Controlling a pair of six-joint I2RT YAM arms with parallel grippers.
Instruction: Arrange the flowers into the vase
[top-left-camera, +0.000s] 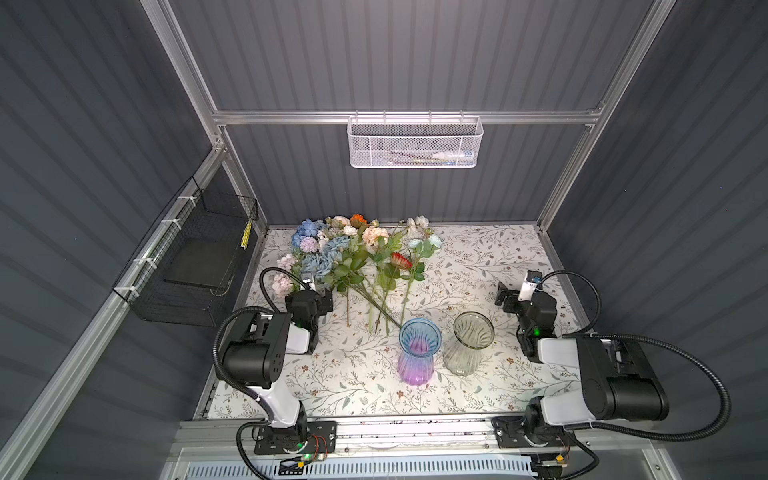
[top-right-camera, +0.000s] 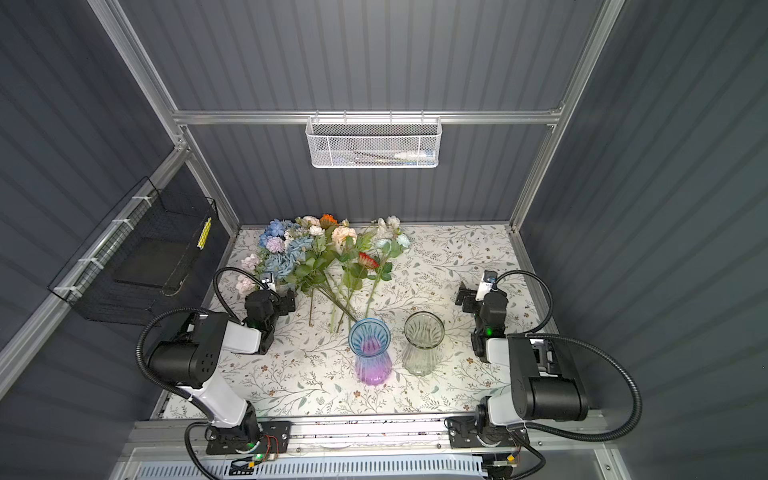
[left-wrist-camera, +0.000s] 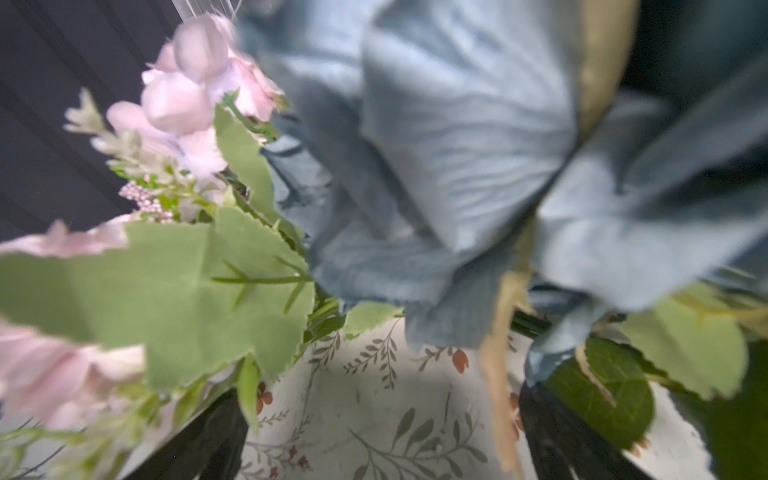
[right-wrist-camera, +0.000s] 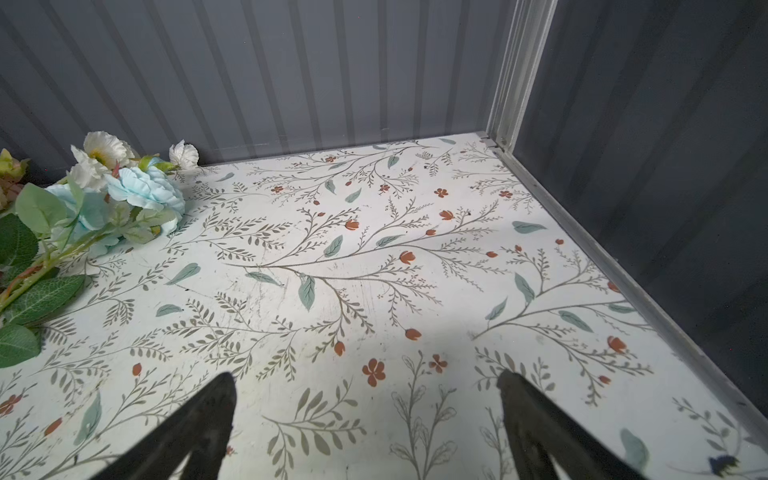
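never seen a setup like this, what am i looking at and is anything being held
Two robot arms stand at the near edge of a table with a leaf-print cover. Two pictures look down from above and are almost alike; the other two come from a camera on each arm's wrist. A heap of artificial flowers lies at the back left, stems toward two empty upright vases: a blue-and-purple vase and a clear vase. The left tool is open right at the flowers, gripping nothing; the right tool is open above the table, away from them.

Flowers (top-left-camera: 336, 247) cloth-petalled; tinted vase (top-left-camera: 417, 361) glossy ribbed glass; table cover (top-left-camera: 478, 266) matt, printed; basket (top-left-camera: 415, 145) metal mesh
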